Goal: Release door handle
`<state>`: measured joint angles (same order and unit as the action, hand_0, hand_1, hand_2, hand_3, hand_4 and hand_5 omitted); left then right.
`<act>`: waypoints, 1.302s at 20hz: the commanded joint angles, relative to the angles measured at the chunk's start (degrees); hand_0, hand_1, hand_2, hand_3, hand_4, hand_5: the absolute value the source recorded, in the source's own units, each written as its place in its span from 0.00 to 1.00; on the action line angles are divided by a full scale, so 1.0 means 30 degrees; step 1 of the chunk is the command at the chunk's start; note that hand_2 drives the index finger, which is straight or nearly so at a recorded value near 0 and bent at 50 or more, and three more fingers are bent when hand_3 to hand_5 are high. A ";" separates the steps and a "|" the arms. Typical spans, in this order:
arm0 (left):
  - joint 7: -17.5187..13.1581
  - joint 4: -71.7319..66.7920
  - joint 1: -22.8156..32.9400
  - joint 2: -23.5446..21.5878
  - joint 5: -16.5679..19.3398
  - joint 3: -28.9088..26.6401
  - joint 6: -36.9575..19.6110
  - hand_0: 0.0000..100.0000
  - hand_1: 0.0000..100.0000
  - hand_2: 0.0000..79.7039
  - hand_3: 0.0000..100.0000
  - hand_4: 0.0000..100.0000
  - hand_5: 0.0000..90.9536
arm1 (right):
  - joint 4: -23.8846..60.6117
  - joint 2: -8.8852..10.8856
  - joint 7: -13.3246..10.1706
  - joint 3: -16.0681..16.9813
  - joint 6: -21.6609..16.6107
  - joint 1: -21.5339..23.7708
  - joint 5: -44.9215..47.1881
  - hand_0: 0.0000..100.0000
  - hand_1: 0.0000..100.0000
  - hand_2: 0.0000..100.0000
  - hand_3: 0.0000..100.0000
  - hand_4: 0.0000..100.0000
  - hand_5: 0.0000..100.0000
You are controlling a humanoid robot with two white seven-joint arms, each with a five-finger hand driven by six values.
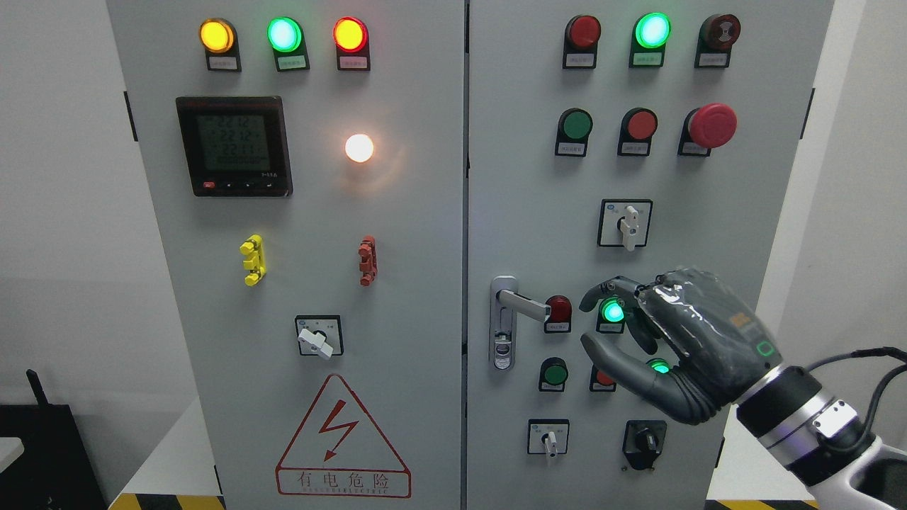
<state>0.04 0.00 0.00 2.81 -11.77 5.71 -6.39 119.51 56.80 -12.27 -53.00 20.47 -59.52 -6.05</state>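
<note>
Before us stands a grey cabinet (397, 234) against a white wall. Our right hand (673, 340), lower right of the frame, hangs with fingers loosely spread, holding nothing. The handle (523, 304) sits apart to its left, lever jutting rightward beside a red lamp (559, 309).

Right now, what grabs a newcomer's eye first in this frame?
The dark right hand at lower right, fingers spread, hovers just clear of the silver door handle on the right cabinet door. Next, the lit white lamp on the left door, and the red mushroom button at upper right.
</note>
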 commanded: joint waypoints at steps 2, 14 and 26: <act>0.0016 0.0586 0.0586 0.0000 0.0027 0.0000 -0.0009 0.12 0.39 0.00 0.00 0.00 0.00 | -0.0050 -0.1118 0.0194 -0.2634 0.1113 -0.2625 0.1106 0.44 0.00 0.37 1.00 1.00 1.00; 0.0016 0.0586 0.0586 0.0000 -0.0002 0.0000 -0.0009 0.12 0.39 0.00 0.00 0.00 0.00 | -0.0138 -0.1999 0.0252 -0.3691 0.3455 -0.3568 0.1459 0.44 0.00 0.38 1.00 1.00 1.00; 0.0016 0.0586 0.0586 0.0000 -0.0002 0.0000 -0.0009 0.12 0.39 0.00 0.00 0.00 0.00 | -0.0430 -0.2261 0.0252 -0.3722 0.4689 -0.4095 0.1489 0.43 0.00 0.39 1.00 1.00 1.00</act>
<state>0.04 0.00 0.00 2.81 -11.77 5.71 -6.39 118.97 51.33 -11.46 -62.77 34.40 -71.21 -0.07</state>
